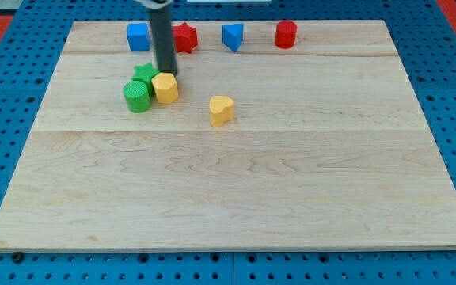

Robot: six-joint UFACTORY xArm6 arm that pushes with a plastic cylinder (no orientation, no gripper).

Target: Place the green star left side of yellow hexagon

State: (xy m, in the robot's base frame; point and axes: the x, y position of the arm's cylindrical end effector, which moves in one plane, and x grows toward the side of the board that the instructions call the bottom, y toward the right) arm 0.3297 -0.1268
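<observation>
The green star (143,73) lies near the view's top left, touching the upper left of the yellow hexagon (165,88). A green cylinder (136,96) sits just below the star, against the hexagon's left side. My tip (167,72) stands at the hexagon's top edge, right next to the star's right side. The rod rises from there out of the view's top.
A yellow heart-shaped block (221,110) lies to the right of the hexagon. Along the view's top stand a blue cube (138,36), a red star (184,37) partly behind the rod, a blue triangle-like block (233,36) and a red cylinder.
</observation>
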